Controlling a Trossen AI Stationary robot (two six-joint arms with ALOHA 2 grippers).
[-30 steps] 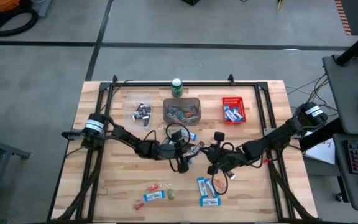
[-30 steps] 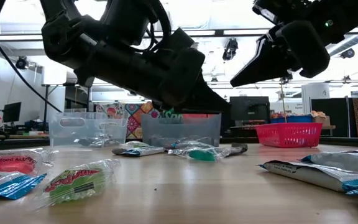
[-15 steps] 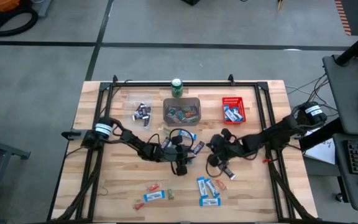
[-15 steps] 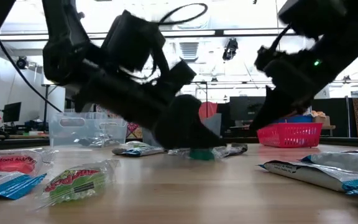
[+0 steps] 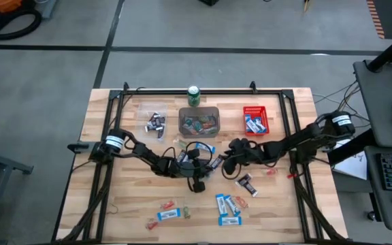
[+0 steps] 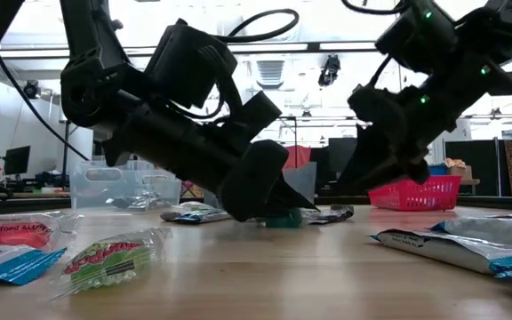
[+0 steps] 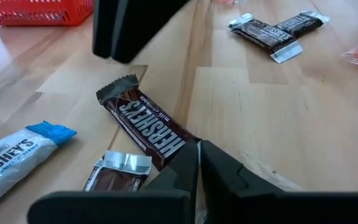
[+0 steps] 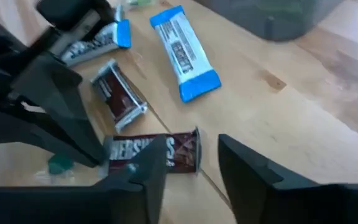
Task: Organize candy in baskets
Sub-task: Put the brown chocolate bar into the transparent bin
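At the table's middle lie a brown Hershey's bar [image 7: 148, 127], a smaller brown bar [image 7: 114, 171], blue-and-white bars [image 8: 185, 53] and a small teal candy [image 6: 283, 220]. My left gripper [image 7: 197, 155] is shut, with its tips down at the Hershey's bar's near end, over the teal candy. My right gripper [image 8: 191, 180] hangs open just above the table, facing the left gripper across the Hershey's bar [image 8: 154, 152]. The three baskets stand in a row at the far side: clear [image 5: 155, 122], grey [image 5: 199, 121] and red [image 5: 255, 120]. My left gripper comes in slanting down from the table's left, its shut tips on the tabletop. The teal candy [image 8: 59, 165] lies right under those tips. The fingers hide which part of it they pinch. One finger's side also lies against the Hershey's bar's end [image 7: 182, 144].
A green can [image 5: 194, 95] stands behind the grey basket. Two brown bars [image 7: 275, 31] lie right of centre, with red pieces [image 5: 271, 171] nearby. More blue bars [image 5: 229, 207] and red and green pieces [image 5: 165, 204] lie near the front edge.
My left gripper has come down onto the teal candy, which stays on the table. My right gripper has moved a little toward the table's far side. It has sunk and rolled about its axis, and now faces the left gripper.
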